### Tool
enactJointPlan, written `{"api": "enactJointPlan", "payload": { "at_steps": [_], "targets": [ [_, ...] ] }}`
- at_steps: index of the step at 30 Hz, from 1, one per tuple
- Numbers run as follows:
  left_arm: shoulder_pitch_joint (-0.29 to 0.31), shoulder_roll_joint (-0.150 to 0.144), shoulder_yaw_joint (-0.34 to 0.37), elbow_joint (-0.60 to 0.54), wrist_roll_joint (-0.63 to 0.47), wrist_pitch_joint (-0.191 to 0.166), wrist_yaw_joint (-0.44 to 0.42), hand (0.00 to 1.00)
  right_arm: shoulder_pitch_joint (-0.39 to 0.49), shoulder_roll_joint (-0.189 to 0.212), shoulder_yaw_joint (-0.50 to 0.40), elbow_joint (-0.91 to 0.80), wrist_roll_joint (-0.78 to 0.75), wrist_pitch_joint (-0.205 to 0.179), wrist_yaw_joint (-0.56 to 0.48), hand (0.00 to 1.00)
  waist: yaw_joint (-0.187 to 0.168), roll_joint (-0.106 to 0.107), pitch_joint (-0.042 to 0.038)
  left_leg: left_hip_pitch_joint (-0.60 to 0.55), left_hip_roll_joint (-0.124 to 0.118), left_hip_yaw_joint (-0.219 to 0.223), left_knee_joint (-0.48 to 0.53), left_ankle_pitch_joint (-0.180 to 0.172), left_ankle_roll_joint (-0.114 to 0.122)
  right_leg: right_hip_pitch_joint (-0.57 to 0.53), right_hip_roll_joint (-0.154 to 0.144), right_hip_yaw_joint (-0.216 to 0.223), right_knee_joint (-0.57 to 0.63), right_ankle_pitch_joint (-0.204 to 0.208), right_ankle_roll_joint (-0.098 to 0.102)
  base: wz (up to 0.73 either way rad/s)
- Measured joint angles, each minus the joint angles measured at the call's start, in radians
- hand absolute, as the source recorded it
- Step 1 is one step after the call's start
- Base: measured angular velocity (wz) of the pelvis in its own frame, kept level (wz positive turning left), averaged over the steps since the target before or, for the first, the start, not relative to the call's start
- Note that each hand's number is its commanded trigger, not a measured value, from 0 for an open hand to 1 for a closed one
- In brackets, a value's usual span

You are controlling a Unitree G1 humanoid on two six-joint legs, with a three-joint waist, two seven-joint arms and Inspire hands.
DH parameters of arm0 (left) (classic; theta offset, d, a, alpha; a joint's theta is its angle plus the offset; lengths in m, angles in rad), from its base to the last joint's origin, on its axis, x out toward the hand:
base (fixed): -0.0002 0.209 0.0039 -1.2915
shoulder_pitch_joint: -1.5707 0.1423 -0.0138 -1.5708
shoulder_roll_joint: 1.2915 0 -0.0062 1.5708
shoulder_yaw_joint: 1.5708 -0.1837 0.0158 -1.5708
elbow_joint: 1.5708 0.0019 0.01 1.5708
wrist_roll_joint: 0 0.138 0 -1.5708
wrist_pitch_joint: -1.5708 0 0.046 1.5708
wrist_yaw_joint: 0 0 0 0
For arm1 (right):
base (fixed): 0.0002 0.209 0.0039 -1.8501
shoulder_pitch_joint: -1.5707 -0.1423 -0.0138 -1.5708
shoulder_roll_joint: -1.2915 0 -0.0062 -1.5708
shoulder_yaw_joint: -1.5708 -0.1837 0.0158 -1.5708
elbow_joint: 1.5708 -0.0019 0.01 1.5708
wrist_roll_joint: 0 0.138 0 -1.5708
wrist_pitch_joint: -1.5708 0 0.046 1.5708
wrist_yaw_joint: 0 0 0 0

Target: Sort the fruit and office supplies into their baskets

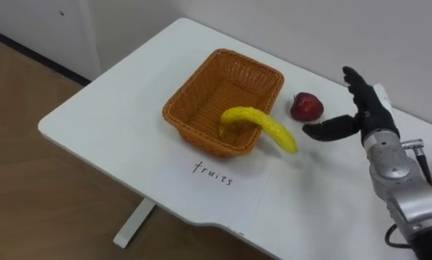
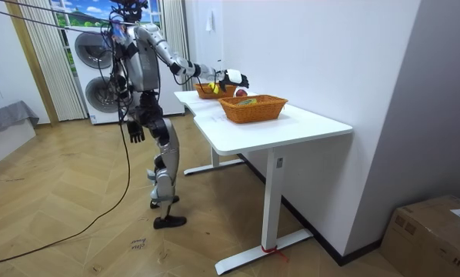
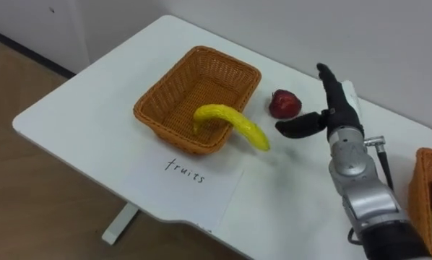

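Bearing all items: white desk [image 1: 115, 123], rounded corners, set against a plain white wall [image 1: 346, 29]; wood-plank floor [image 1: 28, 188] below. In the room view it stands on white legs in line with a second like desk; the robot stands on the floor at the open long side. Washing machine [image 2: 99, 50] stands behind the robot, cardboard box [image 2: 438, 231] on the floor at the room view's lower right.

Edges and free room: the desk's left end and near edge lie bare. White paper sheet [image 1: 216, 184] with handwriting lies at the near edge, just in front of the basket.

Containers:
- Orange wicker basket [image 1: 174, 108], rectangular, mid-desk. Banana [image 1: 263, 124] is draped over its near right rim, one end inside, the other out over the desk.
- Second orange basket [image 3: 427, 195], at the far right edge, cut off; contents unclear.

Loose: red apple [image 1: 306, 107] on the desk, just right of the first basket, outside it.

Right robot hand [image 1: 366, 115]: fingers straight, thumb spread wide toward the banana's outer end, holding nothing, close beside the apple.

Left robot hand [image 2: 135, 132]: hangs at the robot's side; its fingers cannot be made out.
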Motion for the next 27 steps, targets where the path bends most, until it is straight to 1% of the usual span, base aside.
{"api": "enactJointPlan", "payload": {
  "at_steps": [2, 5, 7, 15, 19, 24, 27],
  "targets": [
    [-0.004, 0.000, -0.006, 0.000, 0.000, 0.000, -0.001, 0.00, -0.023, 0.000, 0.002, 0.033, -0.008, 0.000, 0.000, 0.00, -0.006, 0.002, 0.0026, -0.006, 0.000, 0.001, -0.001, 0.001, -0.001, -0.009, 0.001, 0.005, 0.004, 0.000, 0.000, -0.02],
    [-0.006, 0.001, -0.006, 0.000, -0.003, -0.001, -0.001, 0.00, -0.024, 0.000, 0.006, 0.039, -0.008, 0.000, 0.000, 0.00, -0.004, -0.001, 0.0014, -0.014, 0.001, 0.001, -0.002, 0.002, -0.002, -0.018, 0.002, 0.006, 0.002, -0.001, -0.001, 0.00],
    [-0.012, 0.001, -0.006, 0.001, -0.010, -0.001, -0.001, 0.00, -0.024, 0.000, 0.007, 0.039, -0.008, 0.000, 0.001, 0.00, -0.002, -0.004, 0.0033, -0.019, 0.002, 0.001, -0.002, 0.003, -0.002, -0.024, 0.002, 0.006, 0.000, -0.001, -0.001, 0.00],
    [-0.017, 0.001, -0.008, 0.001, -0.019, -0.003, -0.002, 0.00, -0.024, 0.000, 0.014, 0.039, -0.004, 0.000, 0.000, 0.00, -0.001, -0.006, 0.0046, -0.023, 0.002, 0.000, -0.006, 0.000, -0.001, -0.022, 0.003, -0.004, -0.009, -0.001, -0.001, 0.00],
    [-0.017, 0.001, -0.008, 0.001, -0.018, -0.003, -0.002, 0.00, -0.025, 0.000, 0.014, 0.066, -0.002, 0.000, 0.000, 0.00, 0.004, -0.006, 0.0047, -0.025, 0.002, 0.000, -0.005, 0.000, -0.001, -0.022, 0.002, -0.005, -0.008, -0.001, -0.001, 0.00],
    [-0.019, 0.001, -0.034, 0.004, -0.019, -0.004, -0.002, 0.00, -0.030, 0.000, 0.017, 0.089, 0.002, -0.002, -0.001, 0.00, 0.007, -0.005, 0.0056, -0.030, 0.002, -0.001, -0.004, 0.001, -0.001, -0.028, 0.002, -0.007, -0.007, -0.001, -0.001, 0.00],
    [-0.037, 0.001, -0.045, 0.037, -0.021, -0.009, -0.001, 0.00, -0.061, 0.000, 0.021, 0.147, 0.027, -0.003, -0.013, 0.00, 0.007, -0.007, 0.0068, -0.035, 0.002, 0.001, -0.005, 0.001, -0.001, -0.033, 0.001, -0.007, -0.005, -0.001, -0.001, 0.00]
  ]
}}
